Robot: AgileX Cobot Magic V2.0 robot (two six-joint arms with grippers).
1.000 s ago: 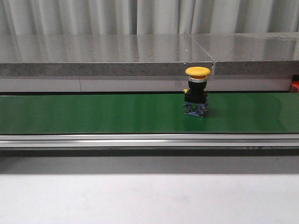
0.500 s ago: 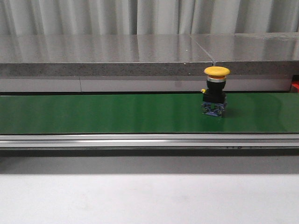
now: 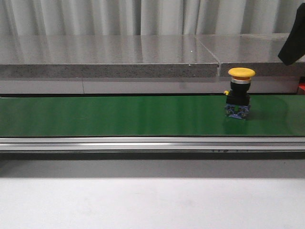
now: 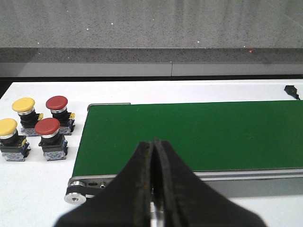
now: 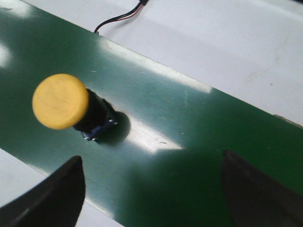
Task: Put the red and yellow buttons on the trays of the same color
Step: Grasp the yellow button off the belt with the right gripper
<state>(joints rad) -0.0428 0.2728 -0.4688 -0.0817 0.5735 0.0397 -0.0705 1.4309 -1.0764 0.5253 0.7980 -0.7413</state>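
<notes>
While yellow button (image 3: 240, 93) stands on green belt (image 3: 119, 116) | grey curtain (image 3: 95, 16) behind | right gripper (image 5: 151, 189) spread | left gripper (image 4: 154, 156) pressed together

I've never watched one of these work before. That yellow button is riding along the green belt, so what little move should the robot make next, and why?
Probably bring the right gripper down over the yellow button and close on it. Its jaws are open above the green belt, the button stands upright and off to one side of them, and the left gripper is shut, elsewhere.
</notes>
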